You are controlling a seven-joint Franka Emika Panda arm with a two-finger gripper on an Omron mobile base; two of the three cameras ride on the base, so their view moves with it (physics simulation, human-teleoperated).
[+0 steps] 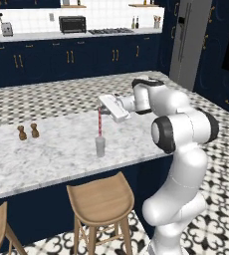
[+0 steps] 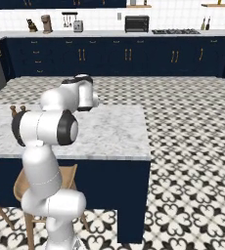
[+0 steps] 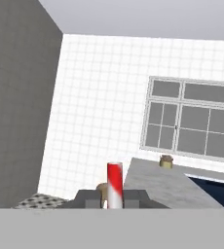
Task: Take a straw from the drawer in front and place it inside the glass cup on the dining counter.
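So, placing step: gripper [image 1: 102, 110] pinches the straw [image 1: 100, 123] upright by its top, lower end just over the glass cup [image 1: 100, 147] nr the dining counter [image 1: 52, 149] front edge. Next: lower straight in, then let go.

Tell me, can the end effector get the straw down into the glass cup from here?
Probably yes: the end effector holds the straw upright right above the glass cup, nothing between.
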